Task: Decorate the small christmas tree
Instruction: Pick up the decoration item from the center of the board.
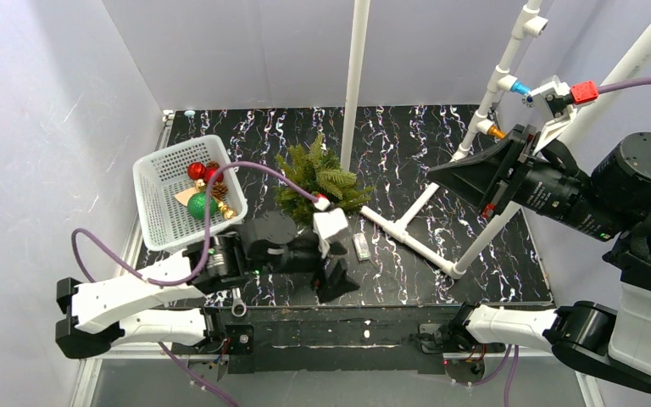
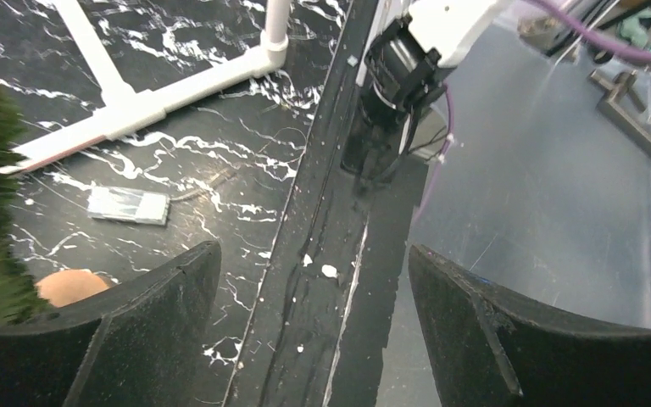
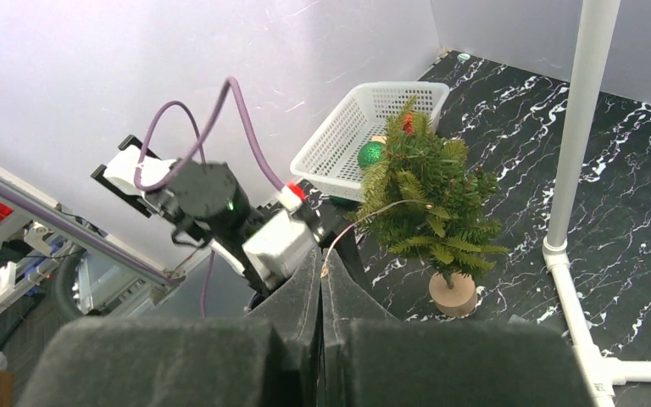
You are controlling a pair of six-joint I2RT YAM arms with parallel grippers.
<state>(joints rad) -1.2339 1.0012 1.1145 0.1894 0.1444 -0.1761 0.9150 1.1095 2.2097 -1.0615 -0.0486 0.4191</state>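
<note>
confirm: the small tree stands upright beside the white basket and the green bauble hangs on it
The green bauble lies in the white basket, not on the small christmas tree, as the top external view shows. The tree does stand upright beside the basket.

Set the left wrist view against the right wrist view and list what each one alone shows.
Left wrist only: a flat clear packet on the table, the right arm's base. Right wrist only: the white basket, its green bauble, the right pincer shut on a thin wire. Both: the small christmas tree, white pipe frame, black marbled table.
</note>
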